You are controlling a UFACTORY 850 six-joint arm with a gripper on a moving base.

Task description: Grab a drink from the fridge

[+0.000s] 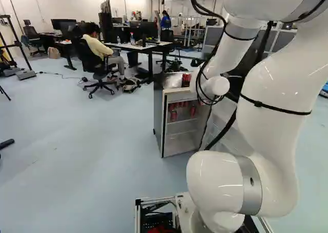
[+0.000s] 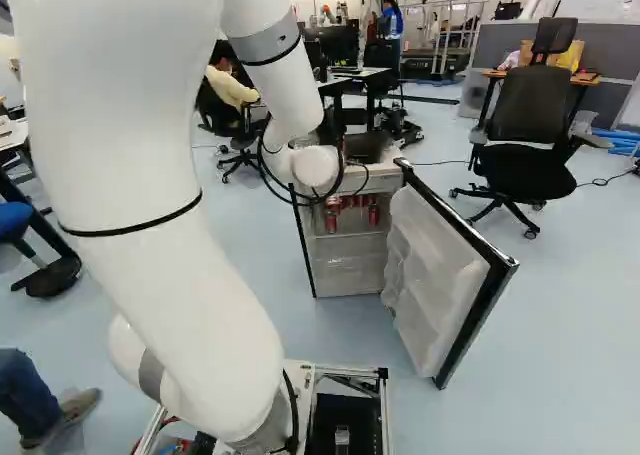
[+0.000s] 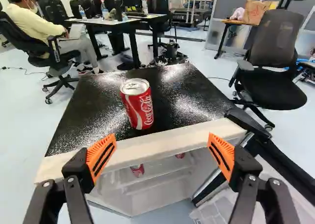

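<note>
My gripper stands open in the wrist view, its orange pads wide apart with nothing gripped. Ahead of it, a red Coca-Cola can stands upright on the fridge's dark, glossy top; the same can shows beside the arm in the left base view. Below the top's pale front edge the fridge interior is exposed, with several red cans, among them one can and another can, on the upper shelf. The fridge door is swung open. The arm hides the gripper in both base views.
An office chair stands beyond the door, right of the fridge. Behind the fridge is a desk with a seated person nearby. A person's leg and shoe show close by at the left of the right base view.
</note>
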